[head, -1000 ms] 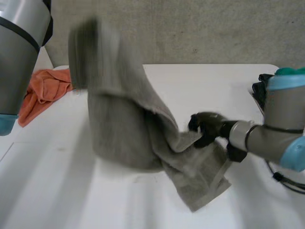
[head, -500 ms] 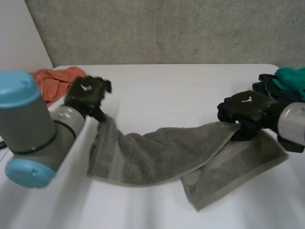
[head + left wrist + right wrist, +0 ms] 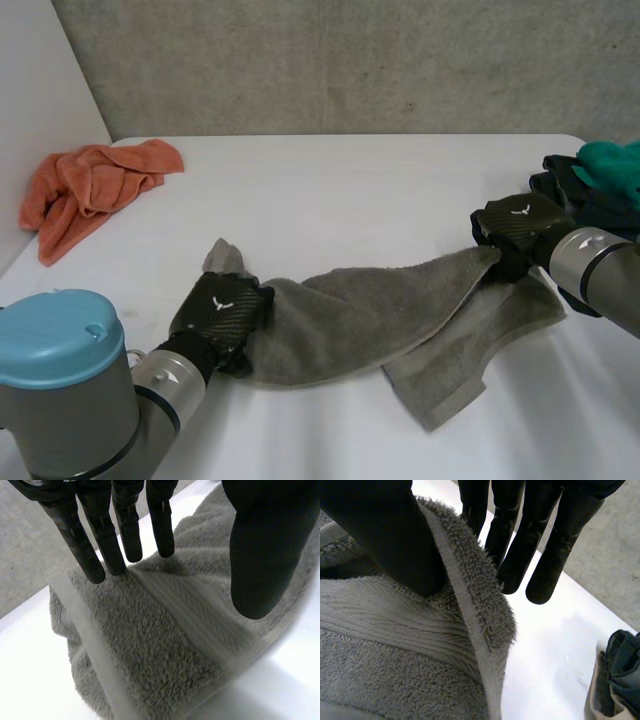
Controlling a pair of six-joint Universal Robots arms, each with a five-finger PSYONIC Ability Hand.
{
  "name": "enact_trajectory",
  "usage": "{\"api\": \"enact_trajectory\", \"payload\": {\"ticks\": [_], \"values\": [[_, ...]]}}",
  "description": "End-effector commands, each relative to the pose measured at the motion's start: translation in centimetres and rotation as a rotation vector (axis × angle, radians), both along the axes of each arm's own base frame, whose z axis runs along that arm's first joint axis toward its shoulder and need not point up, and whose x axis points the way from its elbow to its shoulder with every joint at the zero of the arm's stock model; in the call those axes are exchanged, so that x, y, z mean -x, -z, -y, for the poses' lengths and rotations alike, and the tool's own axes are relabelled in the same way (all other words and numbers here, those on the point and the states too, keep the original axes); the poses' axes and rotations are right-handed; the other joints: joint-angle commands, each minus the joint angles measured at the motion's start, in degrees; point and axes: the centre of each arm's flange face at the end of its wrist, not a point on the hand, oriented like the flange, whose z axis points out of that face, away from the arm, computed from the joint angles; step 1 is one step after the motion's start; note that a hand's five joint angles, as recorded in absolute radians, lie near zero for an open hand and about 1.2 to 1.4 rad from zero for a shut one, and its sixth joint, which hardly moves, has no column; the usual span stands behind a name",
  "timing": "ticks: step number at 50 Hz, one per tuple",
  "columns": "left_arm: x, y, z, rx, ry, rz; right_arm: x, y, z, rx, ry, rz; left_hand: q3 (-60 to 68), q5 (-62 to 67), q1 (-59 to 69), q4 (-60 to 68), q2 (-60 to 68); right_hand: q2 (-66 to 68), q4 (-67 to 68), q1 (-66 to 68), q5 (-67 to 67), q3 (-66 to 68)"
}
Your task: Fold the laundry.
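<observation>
Room: table (image 3: 330, 190) bare beyond the grey towel (image 3: 350, 320); orange cloth (image 3: 85, 190) by the far-left edge, dark pile (image 3: 590, 185) at the right edge.
Lie: long axis left to right across mid-table, right end doubled over.
Left: left hand (image 3: 220, 305) lies on the left end, fingers straight, thumb apart.
Right: right hand (image 3: 520, 228) pinches the right-end hem between thumb and fingers.

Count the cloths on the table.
4: a grey towel in the middle, an orange cloth at far left, and a teal cloth atop a dark cloth at far right; that pile may hide more.
</observation>
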Motion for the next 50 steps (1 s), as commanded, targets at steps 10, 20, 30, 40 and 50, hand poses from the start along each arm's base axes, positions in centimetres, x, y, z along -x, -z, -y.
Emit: {"api": "enact_trajectory", "payload": {"ticks": [10,20,30,40,50], "values": [[0.5,3.5,3.9,0.097,-0.006,0.09,0.0,1.3,-0.8,-0.052,-0.009,-0.01,28.59,29.58,29.39,29.43,29.21,12.64,11.73,20.26,14.34,12.18],[0.3,-2.9,4.6,0.261,-0.038,-0.005,0.2,0.4,-0.9,-0.025,-0.021,-0.039,49.97,50.97,50.78,50.82,50.6,12.64,11.73,20.26,14.34,12.18],[-2.3,-11.0,3.8,0.319,-0.1,-0.038,1.2,-6.3,-6.2,0.133,-0.184,-0.344,49.97,50.97,50.78,50.82,50.6,12.64,11.73,20.26,14.34,12.18],[-1.7,-5.8,8.2,0.103,-0.122,0.087,0.2,-3.5,-5.6,0.058,-0.266,-0.415,49.97,50.97,50.78,50.82,50.6,12.64,11.73,20.26,14.34,12.18],[3.1,-15.0,20.1,0.757,-0.164,-0.082,-5.5,-7.8,4.2,0.534,-0.013,-0.328,49.97,50.97,50.78,50.82,50.6,12.64,11.73,20.26,14.34,12.18]]}}
